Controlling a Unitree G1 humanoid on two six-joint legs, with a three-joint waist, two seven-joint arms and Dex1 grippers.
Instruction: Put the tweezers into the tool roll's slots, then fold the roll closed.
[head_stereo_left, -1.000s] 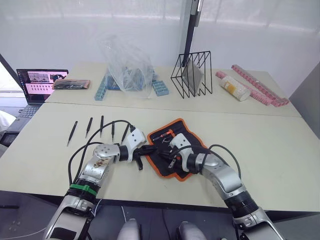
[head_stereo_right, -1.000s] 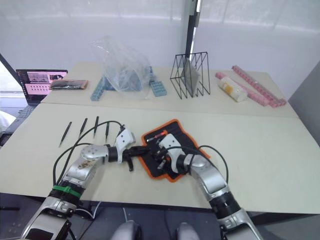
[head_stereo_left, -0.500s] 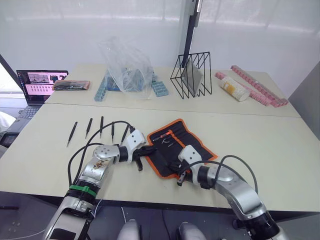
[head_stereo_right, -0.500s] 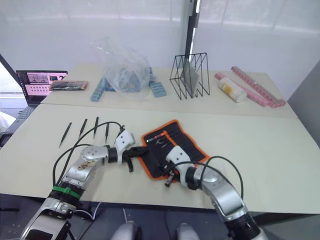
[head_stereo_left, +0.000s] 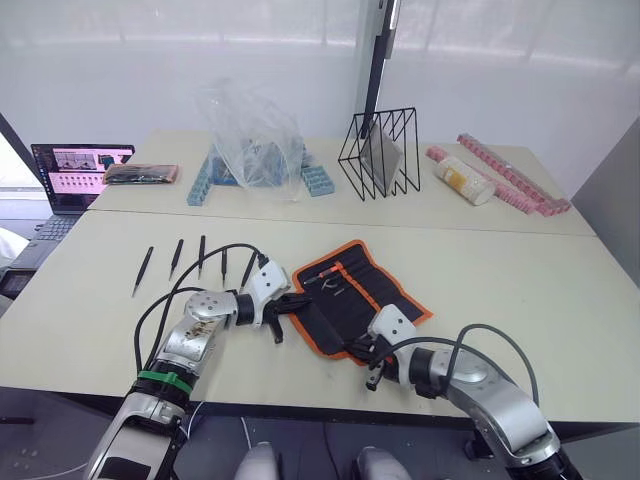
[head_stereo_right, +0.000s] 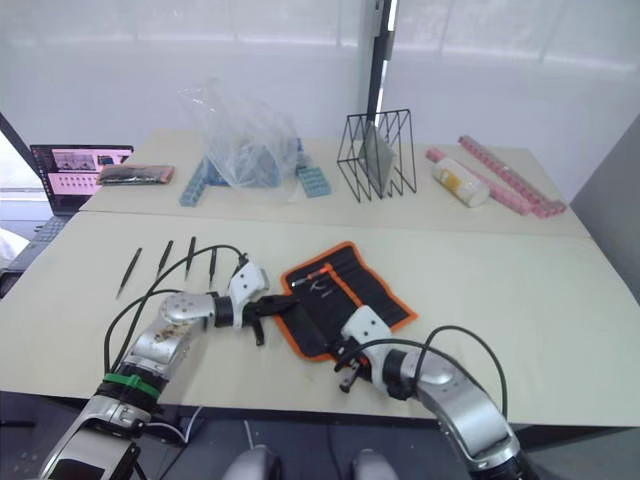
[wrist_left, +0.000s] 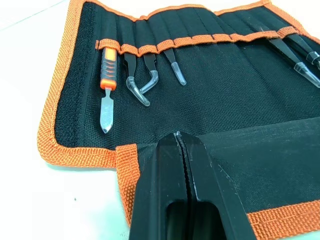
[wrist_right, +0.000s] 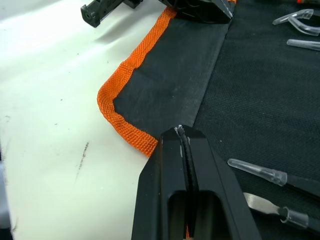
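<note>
Table: I see a pale tabletop with a second one butted behind it, where a clear plastic bag and a black wire rack stand.
Tool roll: it lies open and flat near the front edge of my table, inner face up, orange trim all round.
Slots: an orange band runs across them; the left wrist view shows an orange-handled tool and clear-tipped pieces tucked under it.
Left gripper: I have it at the roll's left edge, fingers pressed together on the folded flap there, pinning the fabric.
Right gripper: it sits at the roll's near corner, fingers together with nothing between them, tips over the orange trim.
Tweezers: five lie in a row on the bare table to the left of the roll, well apart from it, points toward me; none is in a gripper.
</note>
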